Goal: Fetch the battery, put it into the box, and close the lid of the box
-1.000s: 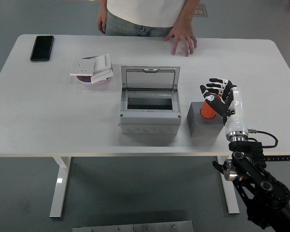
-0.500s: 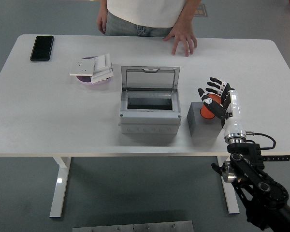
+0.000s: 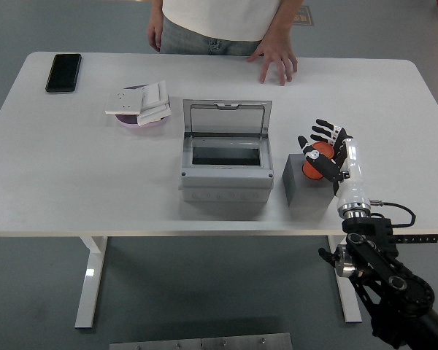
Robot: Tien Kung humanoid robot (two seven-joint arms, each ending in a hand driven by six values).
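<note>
The right hand (image 3: 323, 154) comes in over the table's near right side, its black fingers (image 3: 320, 131) still open around an orange battery (image 3: 313, 162). The hand looks partly open, thumb on the left flank, the other fingers reaching past the battery's far side, though whether every finger presses the casing is hard to tell. The battery stands on a dark grey block (image 3: 301, 187), between the thumb and fingers. Only its orange body shows between the fingers; its long axis seems close to upright, perhaps leaning slightly toward the wrist, and which end is up cannot be made out.

To the hand's left, just beside the block, sits the grey box (image 3: 225, 179), its clear lid (image 3: 227, 119) swung up and leaning back toward the far side, the opening facing up. The block and box are near each other but not touching.

Farther left of the hand, beyond the box, a pink dish (image 3: 140, 119) carries white switch plates (image 3: 139, 100), and a black phone (image 3: 63, 72) lies flat near the far left corner. Across the white table (image 3: 73, 175), well beyond the fingertips, a person's hand (image 3: 277, 60) rests with fingers spread on the far edge.
</note>
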